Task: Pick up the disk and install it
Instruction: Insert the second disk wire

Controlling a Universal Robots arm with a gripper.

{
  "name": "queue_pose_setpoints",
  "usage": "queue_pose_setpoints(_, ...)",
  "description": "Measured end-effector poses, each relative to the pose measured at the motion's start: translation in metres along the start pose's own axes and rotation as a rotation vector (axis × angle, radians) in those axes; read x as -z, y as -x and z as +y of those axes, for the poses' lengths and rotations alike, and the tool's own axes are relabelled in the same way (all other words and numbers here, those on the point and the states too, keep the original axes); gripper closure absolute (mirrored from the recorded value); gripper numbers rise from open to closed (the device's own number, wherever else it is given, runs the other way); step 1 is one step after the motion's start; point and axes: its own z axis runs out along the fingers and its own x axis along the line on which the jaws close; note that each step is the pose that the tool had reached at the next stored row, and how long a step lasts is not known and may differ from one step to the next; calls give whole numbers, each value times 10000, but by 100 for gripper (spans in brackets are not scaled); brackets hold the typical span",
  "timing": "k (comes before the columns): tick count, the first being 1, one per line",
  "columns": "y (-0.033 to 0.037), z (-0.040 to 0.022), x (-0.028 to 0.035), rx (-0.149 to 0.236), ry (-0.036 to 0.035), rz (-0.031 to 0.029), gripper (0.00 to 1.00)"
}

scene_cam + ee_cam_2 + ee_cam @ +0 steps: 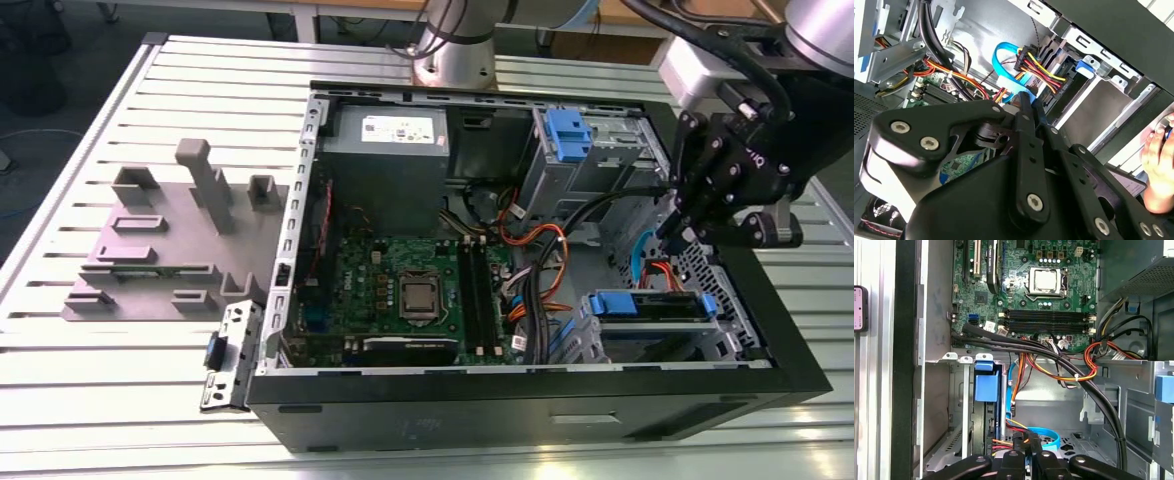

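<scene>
The disk [650, 305] lies in the drive bay at the exterior view's lower right corner of the open computer case [534, 400], its blue carrier handle facing into the case. In the first wrist view the blue handle [987, 386] sits in the bay's metal frame. The disk's blue end [1085, 67] also shows in the second wrist view. My gripper [685, 240] hangs inside the case just above and behind that bay, its fingers [1026, 102] nearly closed, most likely on a cable. The gripper's fingertips [1032, 438] are at the red, yellow and blue cables.
A grey slotted plastic holder [174, 240] stands on the ribbed table at the exterior view's left. A second blue carrier [567, 135] sits in the upper bay. Black cable bundles [1054, 357] cross the motherboard [414, 290]. A person's hand [1159, 160] rests outside the case.
</scene>
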Motion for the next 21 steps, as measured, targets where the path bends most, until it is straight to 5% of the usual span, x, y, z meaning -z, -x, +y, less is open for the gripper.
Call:
queue_pose_setpoints(10, -69, 27, -37, 64, -33, -4, 84)
queue_pose_setpoints(21, -95, 90, -97, 106, -334, 2, 84)
